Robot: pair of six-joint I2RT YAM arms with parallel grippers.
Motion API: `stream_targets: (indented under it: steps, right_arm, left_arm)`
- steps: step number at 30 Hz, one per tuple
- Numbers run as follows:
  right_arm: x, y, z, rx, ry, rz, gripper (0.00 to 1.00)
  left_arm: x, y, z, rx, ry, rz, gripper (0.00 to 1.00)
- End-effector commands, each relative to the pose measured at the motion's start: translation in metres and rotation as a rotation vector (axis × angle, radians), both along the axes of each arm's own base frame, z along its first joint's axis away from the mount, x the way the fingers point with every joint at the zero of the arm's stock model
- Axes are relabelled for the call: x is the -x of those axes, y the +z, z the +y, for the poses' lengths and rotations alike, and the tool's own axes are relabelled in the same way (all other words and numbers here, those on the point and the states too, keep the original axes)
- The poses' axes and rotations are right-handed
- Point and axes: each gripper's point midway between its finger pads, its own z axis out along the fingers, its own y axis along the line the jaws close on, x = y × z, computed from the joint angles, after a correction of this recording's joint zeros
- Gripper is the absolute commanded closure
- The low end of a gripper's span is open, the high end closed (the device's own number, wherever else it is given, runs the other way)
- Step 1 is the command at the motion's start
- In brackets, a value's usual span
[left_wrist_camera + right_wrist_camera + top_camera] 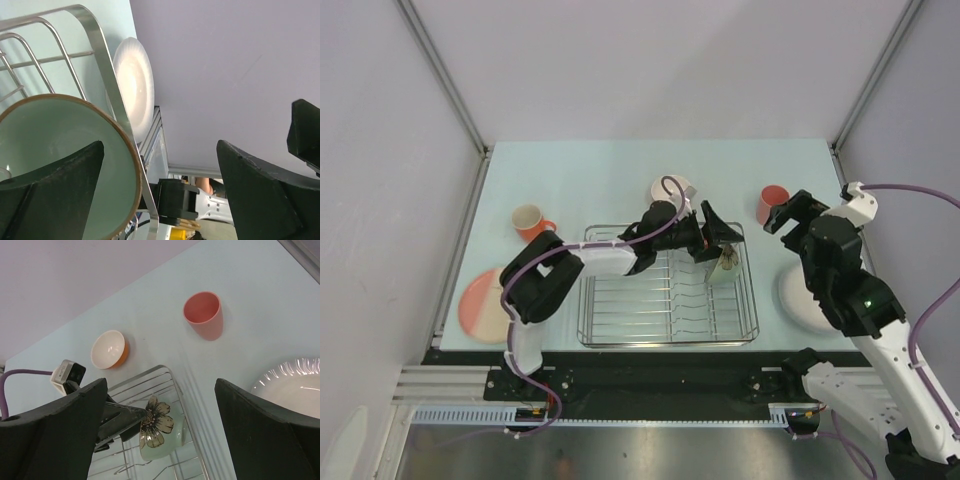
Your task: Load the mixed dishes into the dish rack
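Dish rack (668,290) – silver wire, upright tines. White plate (800,300) flat, just right of rack. Salmon-pink plate (483,305) flat, left of rack. Grey-green bowl (724,266) inside rack, far-right corner, standing on edge. Orange bowl (670,187) behind rack. Orange mug (529,221) off rack's far-left corner. Salmon-pink cup (772,204) off rack's far-right corner. Left gripper (160,145) over rack at grey-green bowl – jaws spread wide, released, one finger across bowl's inside. Right gripper (160,382) right of rack, jaws wide, empty.
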Motion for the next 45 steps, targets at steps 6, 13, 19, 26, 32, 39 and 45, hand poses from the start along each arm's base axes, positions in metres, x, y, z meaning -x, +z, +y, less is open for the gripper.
stream_targets:
  steps: [6,13,19,26,32,39,45]
  right_arm:
    - [-0.023,-0.020,0.018,0.035,0.015,0.116,0.08]
    - [-0.025,-0.052,0.069,0.277,0.084,0.237,0.09]
    - [-0.018,-0.099,0.102,0.469,0.126,0.403,0.12]
    - [-0.013,-0.125,0.109,0.515,0.120,0.488,0.29]
    - [-0.009,-0.141,0.114,0.605,0.081,0.555,0.34]
    - [-0.007,-0.162,0.115,0.638,0.066,0.595,0.34]
    - [-0.005,-0.175,0.105,0.699,0.036,0.616,0.39]
  left_arm:
    - [-0.005,0.086,0.036,0.077,-0.058,-0.130,0.00]
    - [-0.037,0.103,0.105,-0.023,-0.030,-0.226,0.00]
    - [-0.036,0.076,0.162,-0.215,-0.016,-0.261,0.00]
    - [-0.033,0.046,0.206,-0.298,0.005,-0.227,0.00]
    - [-0.030,0.047,0.220,-0.385,0.007,-0.314,0.00]
    - [-0.026,0.037,0.227,-0.445,-0.011,-0.315,0.00]
    - [-0.024,0.035,0.232,-0.474,-0.013,-0.356,0.00]
